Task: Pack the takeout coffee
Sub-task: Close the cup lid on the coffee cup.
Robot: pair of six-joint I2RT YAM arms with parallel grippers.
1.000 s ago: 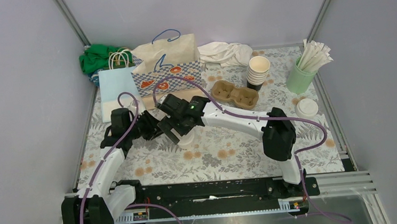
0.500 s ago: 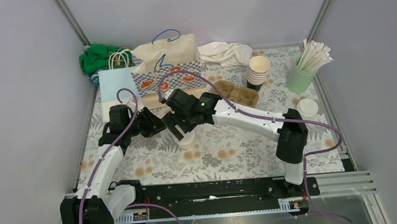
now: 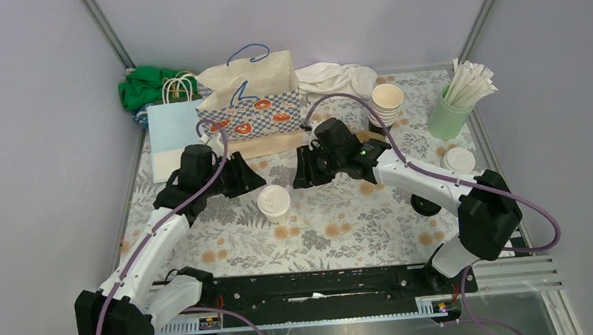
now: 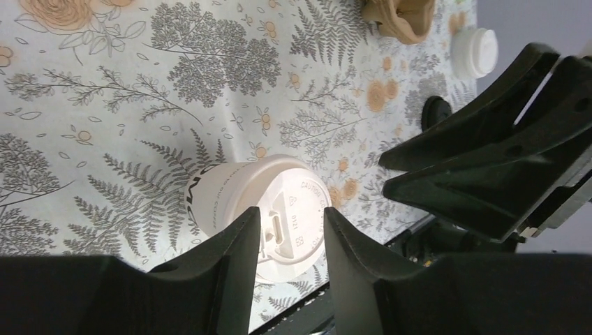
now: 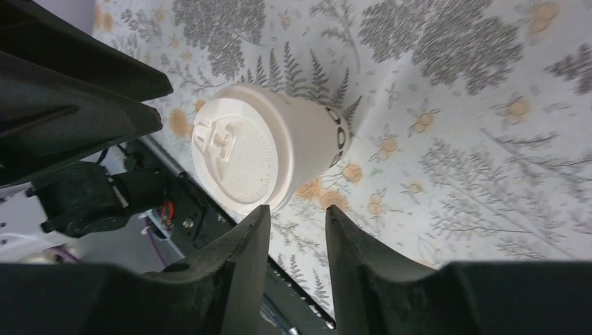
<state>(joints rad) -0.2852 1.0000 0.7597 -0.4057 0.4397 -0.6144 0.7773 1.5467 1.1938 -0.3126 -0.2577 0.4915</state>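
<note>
A table point(image 3: 362, 230) covered with a fern-and-flower cloth is enclosed by plain lavender walls. A lidded cup point(image 3: 274, 204) is stood upright near the table's middle, between the two grippers and held by neither.

The left gripper point(image 4: 291, 222) is seen with its jaws partly parted and nothing clamped between them. The cup is placed just beyond its fingertips, so that the white lid is viewed through the gap. The right gripper point(image 5: 297, 215) is likewise found partly open and empty, with the cup set just ahead of its fingertips and slightly to one side. The two grippers are pointed toward each other across the cup.

Back past the right gripper's wrist a stack of open cups point(image 3: 387, 106) is seen, and well beyond that a tumbler of straws point(image 3: 450, 111). Paper bags point(image 3: 250, 101) are stood on the far side of both grippers, at the table's back edge.
</note>
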